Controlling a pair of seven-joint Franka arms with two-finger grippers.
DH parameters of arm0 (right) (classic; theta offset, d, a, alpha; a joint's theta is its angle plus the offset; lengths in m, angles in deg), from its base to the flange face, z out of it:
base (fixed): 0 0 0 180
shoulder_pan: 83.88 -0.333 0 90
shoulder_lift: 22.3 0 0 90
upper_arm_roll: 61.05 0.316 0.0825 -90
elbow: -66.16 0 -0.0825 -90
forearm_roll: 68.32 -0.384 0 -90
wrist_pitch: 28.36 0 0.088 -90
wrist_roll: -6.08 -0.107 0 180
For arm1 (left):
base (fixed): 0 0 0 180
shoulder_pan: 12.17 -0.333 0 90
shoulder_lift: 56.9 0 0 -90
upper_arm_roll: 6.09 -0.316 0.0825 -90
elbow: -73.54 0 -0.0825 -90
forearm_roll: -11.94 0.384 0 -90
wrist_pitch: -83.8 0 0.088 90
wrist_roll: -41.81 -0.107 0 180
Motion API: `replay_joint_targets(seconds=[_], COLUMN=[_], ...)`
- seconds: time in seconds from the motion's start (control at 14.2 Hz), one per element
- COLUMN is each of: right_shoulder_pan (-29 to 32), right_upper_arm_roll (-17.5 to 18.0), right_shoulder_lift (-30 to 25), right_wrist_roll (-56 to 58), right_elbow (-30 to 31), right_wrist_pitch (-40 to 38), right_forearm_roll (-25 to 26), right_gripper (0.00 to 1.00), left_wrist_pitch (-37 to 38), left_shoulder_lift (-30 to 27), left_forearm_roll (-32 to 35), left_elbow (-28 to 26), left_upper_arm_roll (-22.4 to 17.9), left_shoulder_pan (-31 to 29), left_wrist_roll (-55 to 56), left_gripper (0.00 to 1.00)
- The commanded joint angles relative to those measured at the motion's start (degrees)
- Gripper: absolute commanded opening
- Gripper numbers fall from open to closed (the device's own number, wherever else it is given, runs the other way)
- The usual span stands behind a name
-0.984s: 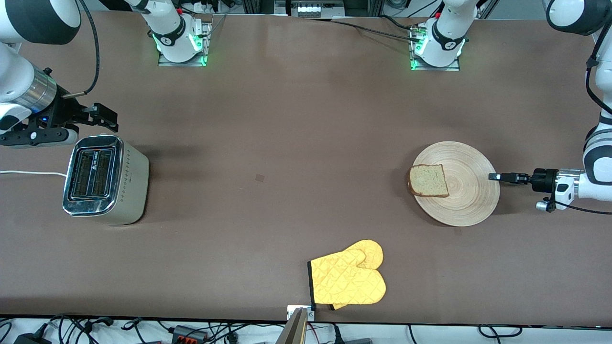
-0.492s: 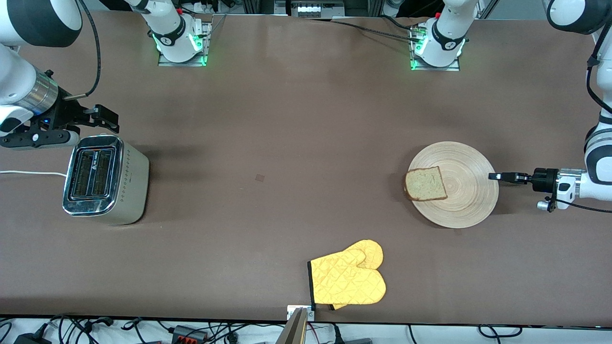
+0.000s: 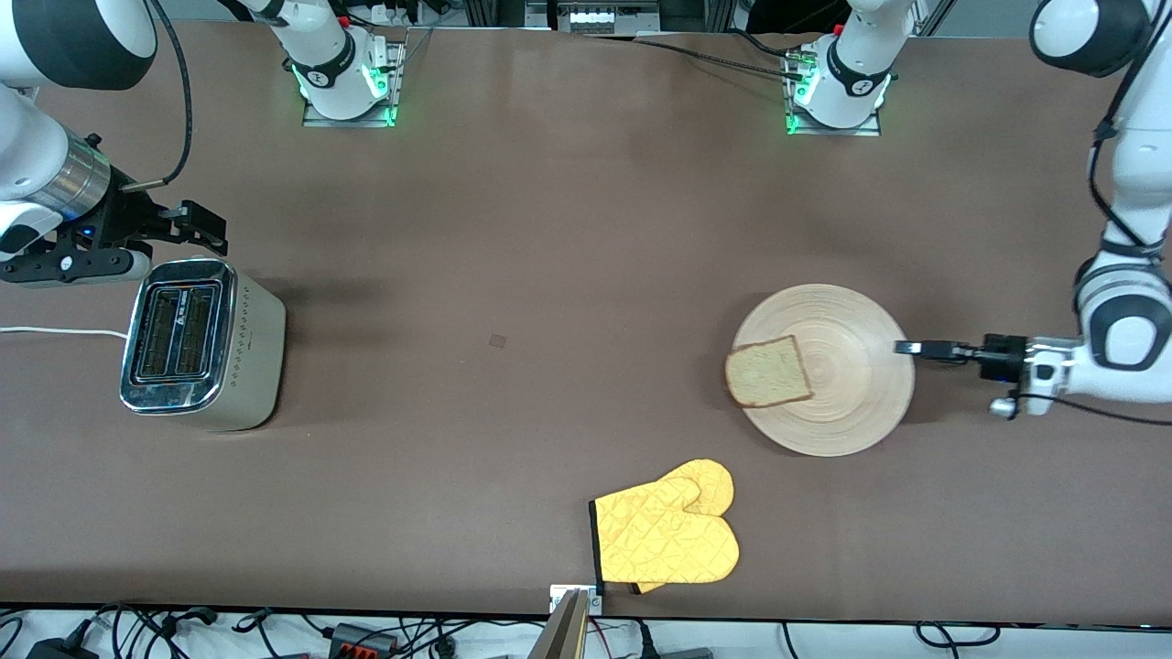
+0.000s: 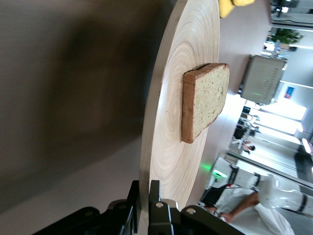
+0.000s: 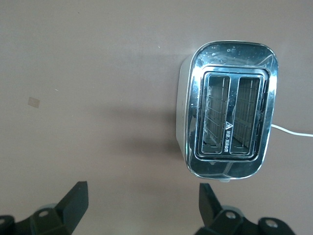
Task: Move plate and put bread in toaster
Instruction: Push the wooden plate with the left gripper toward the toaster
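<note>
Left gripper (image 3: 902,347): its slim black fingers are lying level with the table and are clamping on the rim of the plate (image 3: 851,403), at the side turned toward the left arm's end of the table; in the left wrist view the two black fingers (image 4: 154,196) are pinching the thin wooden edge between them.
Plate: large, round, flat, light wood, with fine concentric rings in the grain; it is being held above the table toward the left arm's end, about midway between the edge where the bases are standing and the front camera's edge.
Bread (image 3: 768,371): one squarish slice, speckled tan crumb with a darker brown crust; it is lying flat on the plate at the side toward the toaster, one corner overhanging the rim.
Right gripper (image 3: 174,236): it is hanging with its black fingers spread wide and gripping nothing, over the table just beside the toaster (image 3: 201,343); this arm is waiting.
Toaster: boxy with rounded corners, mirror-bright chrome top, two slots with wire racks inside, matte beige-silver sides; it is standing near the right arm's end of the table, and a white cord (image 3: 55,332) is running off toward that edge.
Oven mitts (image 3: 667,531): yellow quilted fabric with black trim, lying flat near the front camera's edge, about mid-table.
Table (image 3: 513,238): smooth, matte brown surface.
</note>
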Motion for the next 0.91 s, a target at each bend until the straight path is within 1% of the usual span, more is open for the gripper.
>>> replay_joint_targets(seconds=[0.0, 0.14, 0.28, 0.42, 0.49, 0.56, 0.63, 0.84], right_shoulder_pan=[-0.1, -0.1, -0.1, -0.1, -0.2, -0.3, -0.4, -1.7], right_upper_arm_roll=[-0.1, -0.1, 0.0, 0.0, 0.0, 0.0, 0.0, 0.0], right_shoulder_lift=[-0.5, -0.5, -0.4, -0.3, -0.1, -0.1, 0.7, 1.9], right_wrist_roll=[-0.1, -0.1, -0.1, -0.1, -0.1, -0.1, -0.1, -0.2], right_elbow=[-0.1, 0.0, -0.1, -0.1, 0.0, 0.0, 0.0, 0.0], right_wrist_pitch=[0.6, 0.7, 0.6, 0.6, 0.7, 0.8, 0.9, 1.1], right_forearm_roll=[-0.6, -0.7, -0.7, -0.7, -0.7, -0.7, -0.8, -1.4], right_gripper=[1.0, 1.0, 1.0, 1.0, 1.0, 1.0, 1.0, 1.0], left_wrist_pitch=[2.2, 2.9, 3.6, 2.8, 1.2, -0.2, -1.3, -4.3], left_shoulder_lift=[-0.4, -0.5, 0.4, 0.8, 1.8, 2.2, 2.5, 2.7], left_forearm_roll=[-4.6, -6.8, -10.7, -16.8, -20.4, -22.5, -23.6, -24.3], left_elbow=[-0.2, -0.2, -0.1, -0.1, -0.1, -0.1, -0.1, -0.1], left_upper_arm_roll=[-0.1, 0.0, -0.1, -0.1, -0.1, -0.1, -0.1, -0.1], left_shoulder_pan=[4.4, 7.6, 12.0, 17.4, 19.2, 20.8, 23.3, 27.6], left_wrist_roll=[2.7, 3.6, 3.6, 3.7, 4.0, 4.0, 3.6, 3.9], left_gripper=[0.01, 0.01, 0.01, 0.0, 0.0, 0.0, 0.0, 0.0])
